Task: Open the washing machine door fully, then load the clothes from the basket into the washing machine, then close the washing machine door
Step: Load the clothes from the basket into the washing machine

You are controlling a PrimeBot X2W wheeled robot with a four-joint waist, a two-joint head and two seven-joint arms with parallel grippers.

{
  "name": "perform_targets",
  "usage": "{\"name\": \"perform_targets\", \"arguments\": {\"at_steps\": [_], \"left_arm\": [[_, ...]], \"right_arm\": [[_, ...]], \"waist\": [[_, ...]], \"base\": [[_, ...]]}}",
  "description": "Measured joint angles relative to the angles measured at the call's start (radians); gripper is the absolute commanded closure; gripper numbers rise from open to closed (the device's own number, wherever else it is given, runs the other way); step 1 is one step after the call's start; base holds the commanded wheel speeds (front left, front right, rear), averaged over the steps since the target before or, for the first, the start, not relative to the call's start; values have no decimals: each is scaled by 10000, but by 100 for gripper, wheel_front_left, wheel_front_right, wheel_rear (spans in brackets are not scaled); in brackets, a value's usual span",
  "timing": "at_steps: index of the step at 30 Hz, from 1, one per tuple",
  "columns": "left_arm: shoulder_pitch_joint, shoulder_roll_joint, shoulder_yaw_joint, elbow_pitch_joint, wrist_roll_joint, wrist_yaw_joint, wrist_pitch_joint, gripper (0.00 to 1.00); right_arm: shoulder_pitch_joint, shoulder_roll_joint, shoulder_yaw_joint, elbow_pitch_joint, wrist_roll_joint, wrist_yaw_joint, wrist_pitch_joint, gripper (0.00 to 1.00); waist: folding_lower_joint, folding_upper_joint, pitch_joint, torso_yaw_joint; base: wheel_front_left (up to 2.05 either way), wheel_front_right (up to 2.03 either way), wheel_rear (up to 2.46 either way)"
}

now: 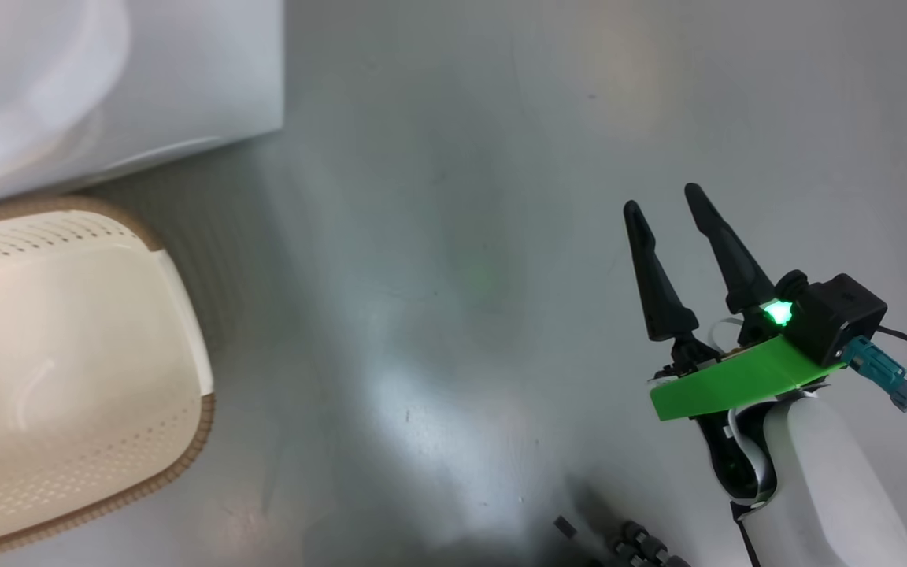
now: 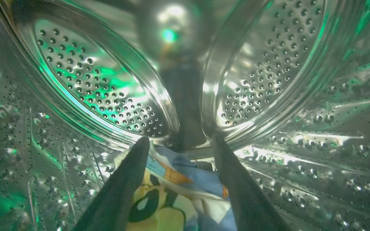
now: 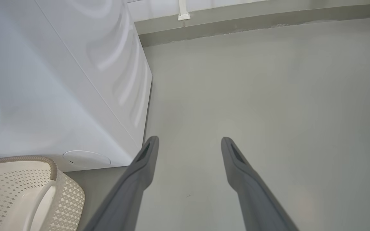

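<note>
- Floor [image 1: 501, 197]: plain grey, glossy, runs to the wall base in the R wrist view.
- Washing machine [image 1: 146, 71]: white box, top-left of the head view. Its lower front corner has a round flat cover [image 3: 86, 158].
- Drum [image 2: 92, 83]: perforated steel, lit green, seen from inside in the L wrist view.
- Basket [image 1: 200, 425]: cream w/ brown rim, on the floor just beside the machine front, lower-left of the head view.
- Right gripper [image 1: 661, 198]: over bare floor, well apart from basket & machine. Fingers spread, nothing btwn them. Green plate [image 1: 737, 382] & green light at the wrist.
- Left gripper [image 2: 180, 141]: inside the drum, fingers spread wide, tips free.
- Clothes [image 2: 185, 192]: blue/cream/orange fabric on the drum bottom, low btwn the L fingers, touching the left-hand one. Not pinched.
</note>
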Motion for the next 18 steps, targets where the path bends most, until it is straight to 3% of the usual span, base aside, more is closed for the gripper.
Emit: {"name": "perform_targets", "arguments": {"at_steps": [18], "left_arm": [[4543, -1012, -48, -2709, -347, 0, 2, 0]], "right_arm": [[505, -10, -466, 194, -807, 0, 0, 0]], "waist": [[0, 0, -1423, 1135]], "base": [[0, 0, 0]]}}
